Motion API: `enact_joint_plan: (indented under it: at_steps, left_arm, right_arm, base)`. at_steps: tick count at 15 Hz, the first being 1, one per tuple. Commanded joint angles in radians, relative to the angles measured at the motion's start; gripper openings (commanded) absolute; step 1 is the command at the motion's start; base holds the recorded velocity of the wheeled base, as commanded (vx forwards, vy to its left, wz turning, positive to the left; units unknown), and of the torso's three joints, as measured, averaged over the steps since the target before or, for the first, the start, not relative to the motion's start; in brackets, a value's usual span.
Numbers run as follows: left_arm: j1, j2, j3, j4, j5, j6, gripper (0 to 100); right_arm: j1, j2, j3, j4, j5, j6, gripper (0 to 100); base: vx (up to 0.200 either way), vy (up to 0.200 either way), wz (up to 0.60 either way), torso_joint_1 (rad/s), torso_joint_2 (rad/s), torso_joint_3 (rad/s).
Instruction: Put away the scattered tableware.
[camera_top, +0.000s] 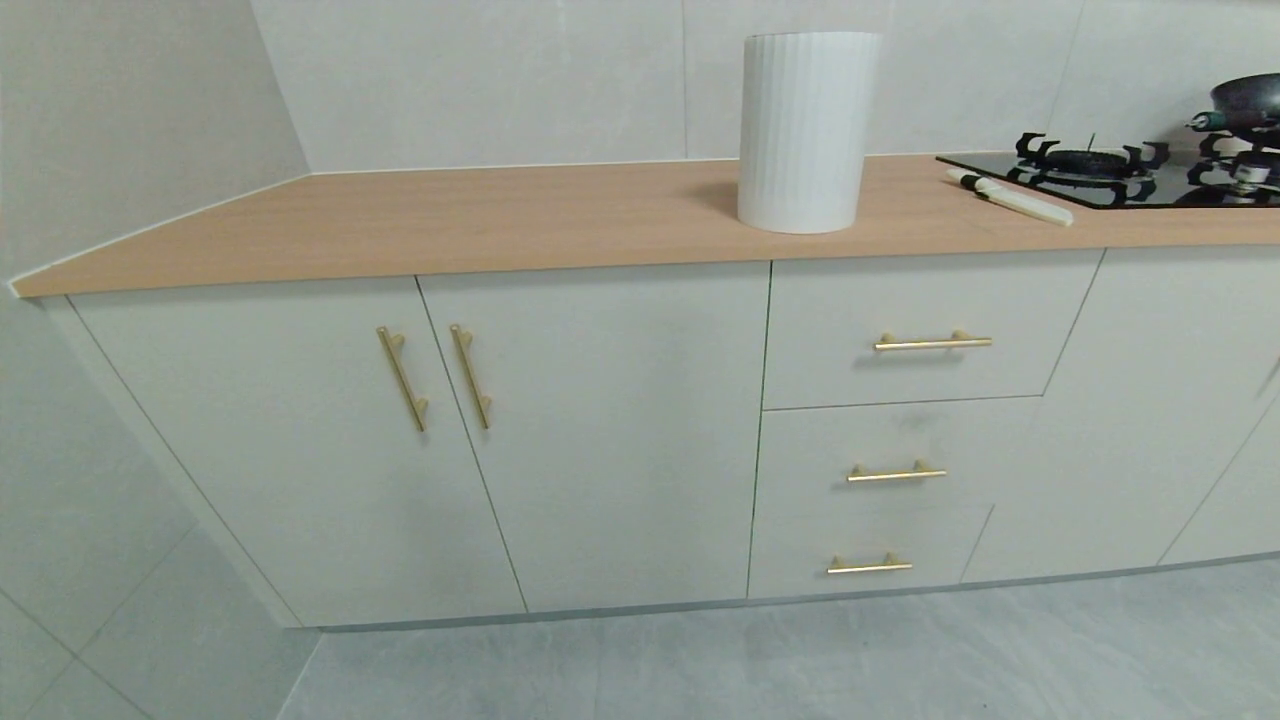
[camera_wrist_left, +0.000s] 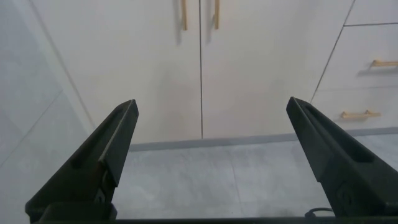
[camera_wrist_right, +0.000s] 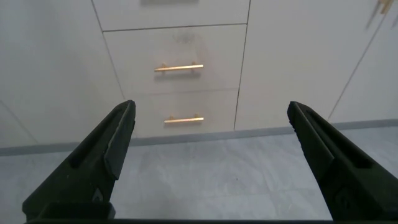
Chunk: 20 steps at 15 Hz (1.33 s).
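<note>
Left hand (camera_wrist_left: 211, 104): I read the fingers spread wide, holding nothing, facing the cabinet doors (camera_wrist_left: 261, 62).
Right hand (camera_wrist_right: 211, 106): wide, holding nothing, facing the drawers (camera_wrist_right: 205, 43).
White utensil (camera_top: 1008, 197): flat on the surface (camera_top: 450, 215), just beside the hob (camera_top: 1110, 185), to the right of the ribbed white holder (camera_top: 805, 130).

Head view: from above and in front, standing well back, tilted down over the whole cabinet front. The countertop (camera_top: 450, 215) crosses the upper part, the floor (camera_top: 800, 660) the lower edge, and the gas hob (camera_top: 1110, 175) is at far right.
Left wrist view: well above the floor, looking out between the spread fingers of the left gripper (camera_wrist_left: 211, 102) at the double doors (camera_wrist_left: 200, 68).
Right wrist view: equally high, looking between the spread fingers of the right gripper (camera_wrist_right: 210, 106), square on to the drawer stack (camera_wrist_right: 177, 87).
Head and left wrist share: the doors' paired brass handles (camera_top: 471, 375).
All three share: the two lower drawer handles (camera_wrist_right: 179, 66).
</note>
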Motion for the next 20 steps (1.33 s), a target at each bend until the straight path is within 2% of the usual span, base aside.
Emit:
enact_joint_plan:
  at_steps: [1,14,20]
  left_arm:
    - [0.000,0.000,0.000,0.000,0.000,0.000,100]
    - [0.000,0.000,0.000,0.000,0.000,0.000,100]
    - [0.000,0.000,0.000,0.000,0.000,-0.002,100]
  right_arm:
    - [0.000,0.003,0.000,0.000,-0.001,0.000,100]
    - [0.000,0.003,0.000,0.000,-0.001,0.000,100]
    - [0.000,0.003,0.000,0.000,-0.001,-0.002,100]
  base:
    - [0.200,0.000,0.00,0.002,0.00,0.002]
    - [0.200,0.000,0.00,0.002,0.00,0.002]
    - [0.000,0.000,0.20,0.003,0.00,-0.001]
